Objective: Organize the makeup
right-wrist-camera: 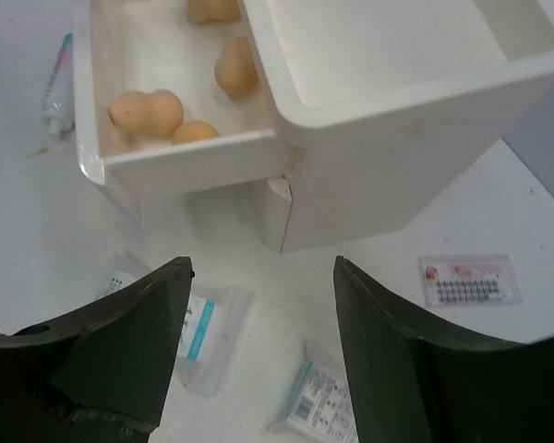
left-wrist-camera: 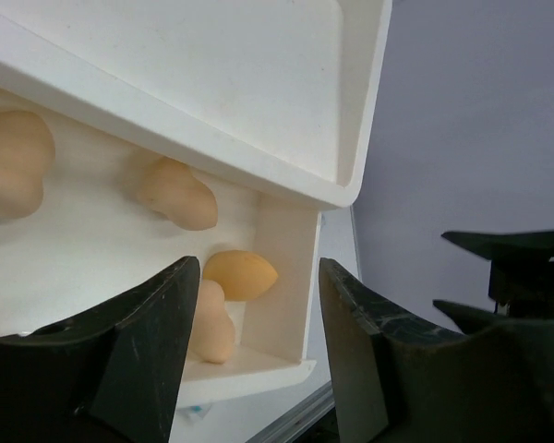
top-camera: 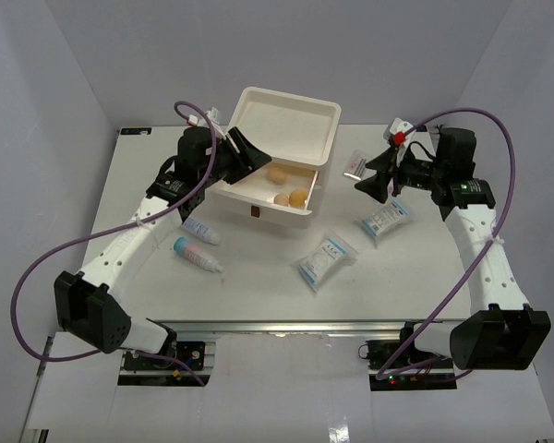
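The cream box (top-camera: 300,115) has its top drawer (top-camera: 258,198) pulled open, with tan sponges (top-camera: 298,197) inside. My left gripper (top-camera: 257,157) is open and empty, just above the drawer's left end. In the left wrist view (left-wrist-camera: 258,295) a sponge (left-wrist-camera: 242,274) lies between the fingers. My right gripper (top-camera: 364,182) is open and empty, to the right of the box and above the table. Two white-and-pink tubes (top-camera: 201,231) (top-camera: 198,256) lie at the front left. Two blue-and-white packets (top-camera: 325,261) (top-camera: 385,220) lie at the front right. A pink-white sachet (top-camera: 355,163) lies beside the box.
In the right wrist view the packets (right-wrist-camera: 208,328) (right-wrist-camera: 323,401), the sachet (right-wrist-camera: 469,280) and one tube (right-wrist-camera: 57,83) lie around the box (right-wrist-camera: 397,101). Purple cables loop at both sides of the table. A metal rail (top-camera: 277,325) runs along the near edge.
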Tool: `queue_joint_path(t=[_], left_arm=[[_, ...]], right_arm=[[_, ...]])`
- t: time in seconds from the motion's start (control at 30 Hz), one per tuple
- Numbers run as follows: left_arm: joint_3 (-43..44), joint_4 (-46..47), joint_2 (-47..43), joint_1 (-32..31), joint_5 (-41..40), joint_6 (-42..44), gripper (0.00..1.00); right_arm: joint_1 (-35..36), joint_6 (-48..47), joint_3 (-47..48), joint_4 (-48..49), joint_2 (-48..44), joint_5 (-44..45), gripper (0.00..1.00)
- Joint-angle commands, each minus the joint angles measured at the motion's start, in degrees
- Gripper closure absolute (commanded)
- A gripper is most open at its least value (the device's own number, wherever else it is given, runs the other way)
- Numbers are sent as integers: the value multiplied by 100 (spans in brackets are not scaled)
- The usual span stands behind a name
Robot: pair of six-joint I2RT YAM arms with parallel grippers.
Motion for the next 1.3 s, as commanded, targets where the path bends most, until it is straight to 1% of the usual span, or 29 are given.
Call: queue_joint_path(t=[0.0, 0.1, 0.13, 0.2, 0.23, 0.33, 0.4, 0.43, 0.47, 0.5, 0.6, 0.67, 0.8, 0.93, 1.03, 1.13, 1.23, 1.27], left_arm=[[-26, 162, -1043, -22, 358, 602, 40], [-818, 389, -1899, -22, 588, 704, 49], [-1298, 452, -2354, -22, 611, 646, 51], [-2011, 515, -2897, -22, 631, 425, 62], [-2413, 558, -3108, -22, 677, 270, 63], [-3229, 595, -3859, -22, 716, -103, 70], [-3735, 652, -4114, -22, 632, -355, 72], [-3914, 804, -4177, -22, 604, -536, 72], [-4207, 954, -4164, -22, 611, -620, 73], [-4315, 1245, -4105, -22, 670, -682, 73], [-4482, 1668, -3634, -23, 865, -722, 73], [-4447, 1921, -3142, -31, 984, -611, 74], [-4374, 2335, -2581, -39, 1042, -546, 73], [-4173, 2545, -2077, -57, 1013, -472, 73], [-3983, 2601, -1811, -74, 861, -376, 73], [-3698, 2578, -1620, -75, 553, -209, 73], [-3442, 2643, -1282, -75, 463, -128, 73], [-3346, 2676, -1186, -75, 470, -87, 73]], right_arm=[[728, 201, 835, 36, 401, 344, 28], [1150, 391, 1335, 65, 725, 782, 23], [1273, 431, 1549, 80, 869, 1021, 21], [1588, 491, 1783, 92, 1085, 1359, 18], [1798, 489, 1907, 98, 1209, 1591, 16], [2309, 459, 2221, 90, 1553, 2140, 11], [2545, 320, 2488, 46, 1971, 2672, 10], [2617, 266, 2595, 20, 2098, 2769, 9], [2671, 246, 2818, 19, 2230, 2857, 9], [2673, 231, 2938, 19, 2455, 2992, 9], [2681, -6, 3408, -37, 2834, 3169, 8], [2673, -261, 3567, -123, 3027, 2995, 8], [2690, -488, 3801, -374, 3320, 2723, 12], [2700, -505, 3828, -421, 3490, 2661, 21], [2730, -502, 3797, -546, 3559, 2503, 36], [2785, -534, 3686, -679, 3548, 2380, 44], [2796, -556, 3618, -765, 3519, 2270, 51], [2796, -573, 3592, -793, 3509, 2234, 54]])
